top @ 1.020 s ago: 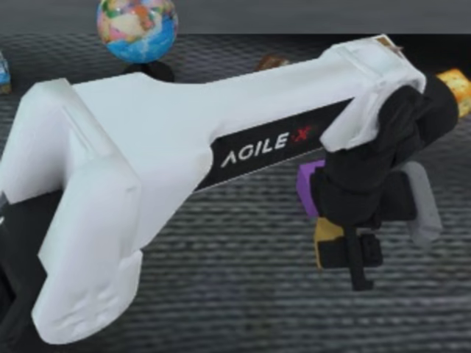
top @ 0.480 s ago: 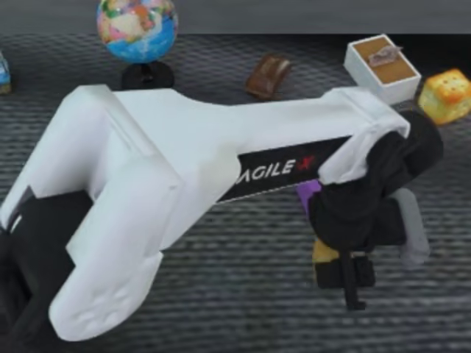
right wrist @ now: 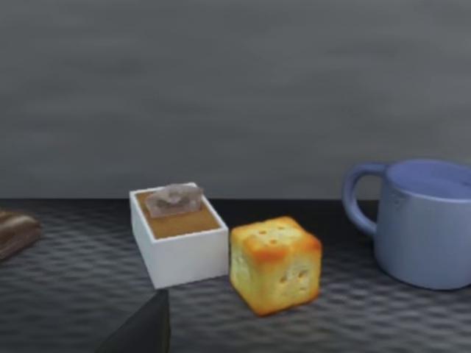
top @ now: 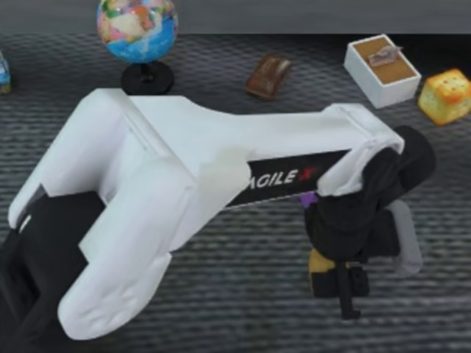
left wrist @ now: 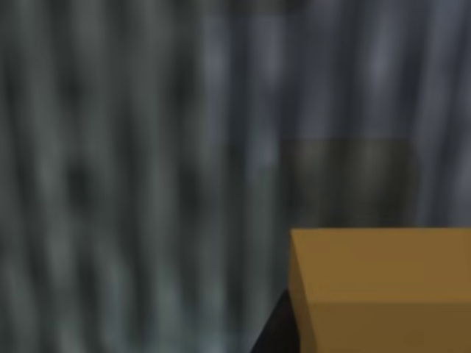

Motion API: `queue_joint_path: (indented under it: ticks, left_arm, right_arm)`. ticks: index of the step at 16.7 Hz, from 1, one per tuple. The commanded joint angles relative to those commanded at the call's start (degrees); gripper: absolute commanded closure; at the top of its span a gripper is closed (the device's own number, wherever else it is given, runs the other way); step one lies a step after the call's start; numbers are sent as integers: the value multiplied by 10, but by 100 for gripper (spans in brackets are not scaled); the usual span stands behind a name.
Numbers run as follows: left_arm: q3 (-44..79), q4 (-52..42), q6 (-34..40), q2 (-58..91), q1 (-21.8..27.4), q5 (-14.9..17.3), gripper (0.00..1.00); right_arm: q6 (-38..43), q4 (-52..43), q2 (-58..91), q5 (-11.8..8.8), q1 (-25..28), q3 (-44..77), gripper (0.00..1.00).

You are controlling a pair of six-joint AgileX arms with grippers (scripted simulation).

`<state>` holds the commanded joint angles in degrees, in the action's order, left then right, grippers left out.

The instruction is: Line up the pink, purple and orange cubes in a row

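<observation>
The left arm [top: 221, 169] bears a black strip reading "AGILE X".

You see a dull orange-tan cube [left wrist: 379, 290] and a sliver of violet purple cube [top: 306, 198]. At two o'clock sits a yellow-orange dotted block [top: 445, 95]; the table [top: 243, 294] is dark grey, ribbed.

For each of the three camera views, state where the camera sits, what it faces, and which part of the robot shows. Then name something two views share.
Top view: above the table, looking down; left arm fills it, left gripper over the orange cube.
Left wrist view: on the left wrist, close above the orange cube and table.
Right wrist view: low, facing the white box, yellow block, blue mug.
Shared: white box in top and right wrist.
</observation>
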<state>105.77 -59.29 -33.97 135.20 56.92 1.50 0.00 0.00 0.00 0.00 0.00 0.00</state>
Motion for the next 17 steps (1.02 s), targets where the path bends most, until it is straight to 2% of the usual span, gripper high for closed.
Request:
queue_joint_path:
  ticks: [11,17]
  left_arm:
    - [0,0,0,0,0,0,2]
    - [0,0,0,0,0,0,0]
  right_arm:
    - [0,0,0,0,0,0,0]
    - [0,0,0,0,0,0,0]
